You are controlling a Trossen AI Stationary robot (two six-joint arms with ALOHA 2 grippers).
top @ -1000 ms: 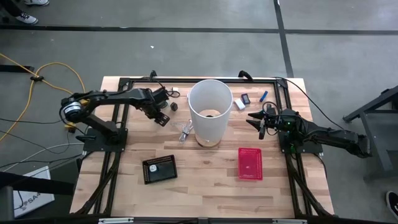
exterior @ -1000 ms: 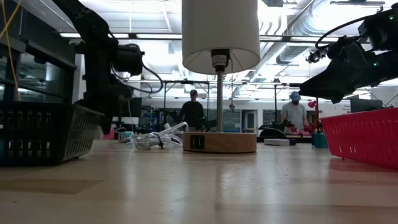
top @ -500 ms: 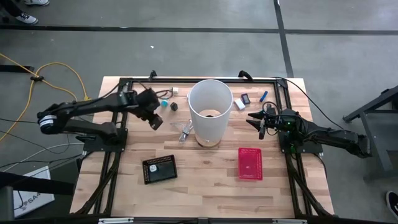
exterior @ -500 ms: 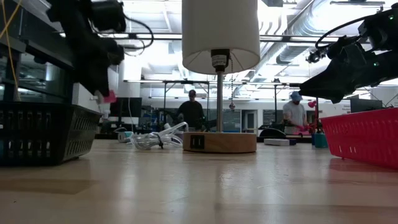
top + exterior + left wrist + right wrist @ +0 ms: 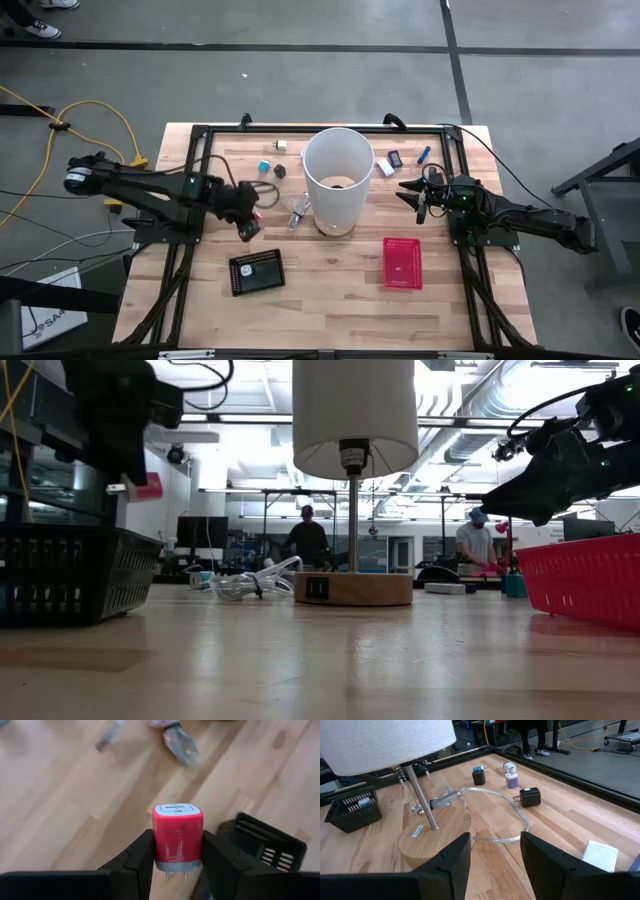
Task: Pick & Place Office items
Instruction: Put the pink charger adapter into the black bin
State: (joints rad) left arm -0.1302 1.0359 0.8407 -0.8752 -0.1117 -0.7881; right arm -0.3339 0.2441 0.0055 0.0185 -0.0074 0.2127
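Observation:
My left gripper is shut on a pink charger plug, which hangs in the air between the lamp and the black mesh basket. In the low view the plug sits well above the tabletop. More small items lie at the far side: a teal piece, a white piece, a black piece, a white block and a blue stick. My right gripper stands open right of the lamp, holding nothing. My left gripper pinches the pink plug by its two opposite side faces between the two fingers. The fingers slant downward from above. The plug's white socket face points away from the wrist and its metal prongs point back between the fingers. It is lifted clear of the table.
The lamp's wooden base and clear cord occupy the table's middle. A red mesh basket lies at the near right. A black plug and a purple-and-white plug lie beyond the cord. People stand in the room behind.
My left gripper has risen and swung from the far side toward the table's near edge, rolling as it went. It carries the pink plug, now lifted clear and near the black basket. My right arm has kept still.

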